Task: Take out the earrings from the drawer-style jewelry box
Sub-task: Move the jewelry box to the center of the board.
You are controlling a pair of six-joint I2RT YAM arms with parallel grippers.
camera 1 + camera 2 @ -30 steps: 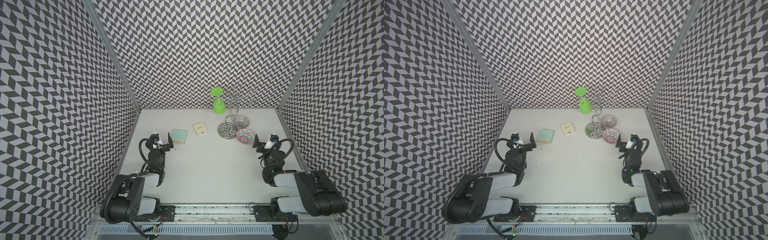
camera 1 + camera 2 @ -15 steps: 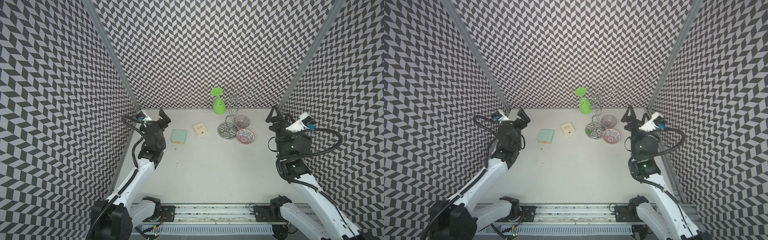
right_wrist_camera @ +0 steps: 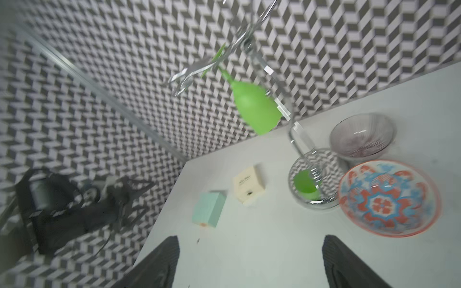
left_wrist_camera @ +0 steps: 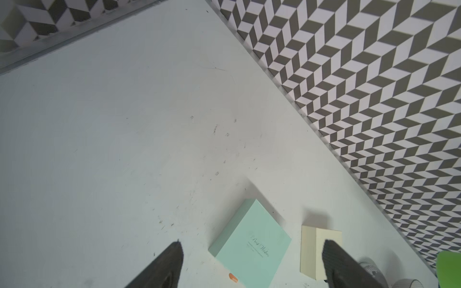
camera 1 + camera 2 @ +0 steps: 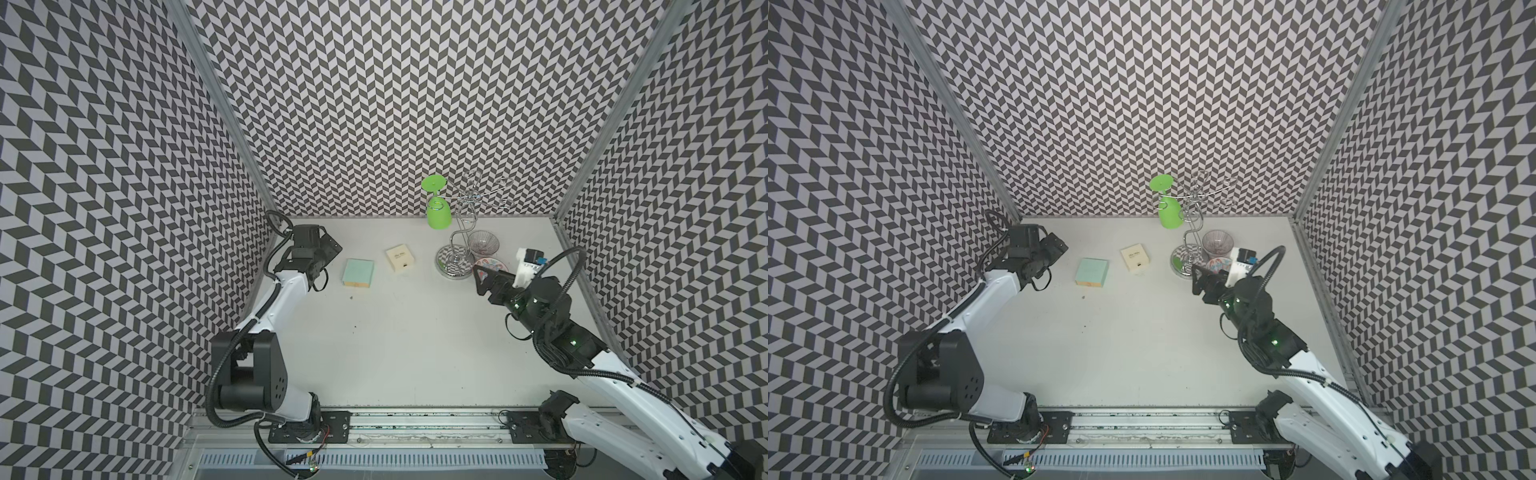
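Right arm [image 5: 540, 299] swung inward; mint box [image 5: 359, 272], cream box [image 5: 400, 257] both closed.

The mint-green box [image 4: 249, 245] has a line of thin cursive on its lid, probably "Best Wishes". A finer line beneath it is too small to read. The cream box [image 5: 401, 259], at about two o'clock from it in a top view, bears similar script that is illegible.

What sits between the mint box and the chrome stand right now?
Only the cream box sits between the mint box and the chrome stand, apart from both; both top views show it.
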